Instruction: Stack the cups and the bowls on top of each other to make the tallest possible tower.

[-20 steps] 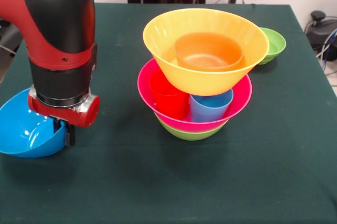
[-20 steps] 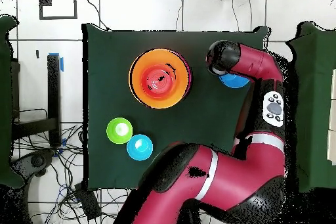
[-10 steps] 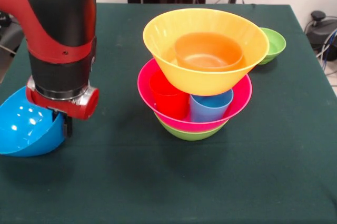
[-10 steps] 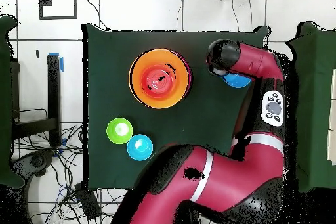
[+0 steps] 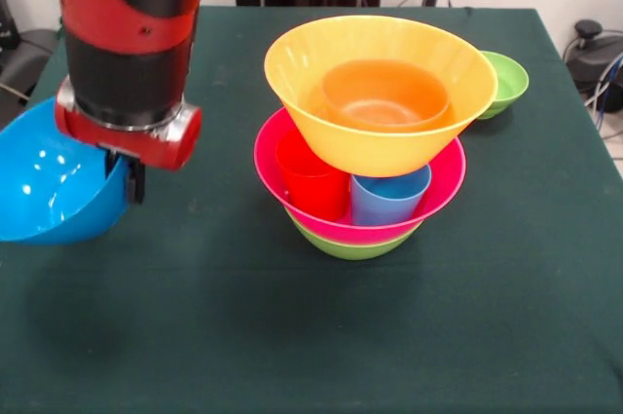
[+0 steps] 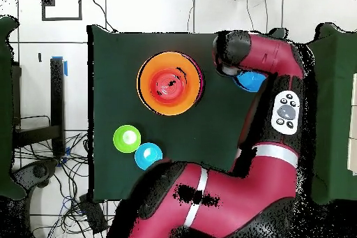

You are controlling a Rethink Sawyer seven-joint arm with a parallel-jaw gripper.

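Observation:
My gripper (image 5: 129, 183) is shut on the rim of a medium blue bowl (image 5: 47, 183), which hangs tilted above the table at the left. The arm hides most of this blue bowl (image 6: 250, 80) in the overhead view. The tower (image 5: 365, 141) stands mid-table. Its base is a green bowl (image 5: 350, 247) with a pink bowl (image 5: 440, 187) in it. A red cup (image 5: 311, 180) and a light blue cup (image 5: 389, 197) stand in the pink bowl. On them rests a large yellow-orange bowl (image 5: 389, 146) holding a small orange bowl (image 5: 385, 94).
A small green bowl (image 5: 506, 83) sits on the table behind the tower to the right. From above, this small green bowl (image 6: 127, 139) has a small blue bowl (image 6: 148, 155) beside it. The dark green table (image 5: 321, 336) ends near cables at the right.
The arm has risen and shifted slightly right in the front view, lifting the blue bowl off the table. The tower has not moved.

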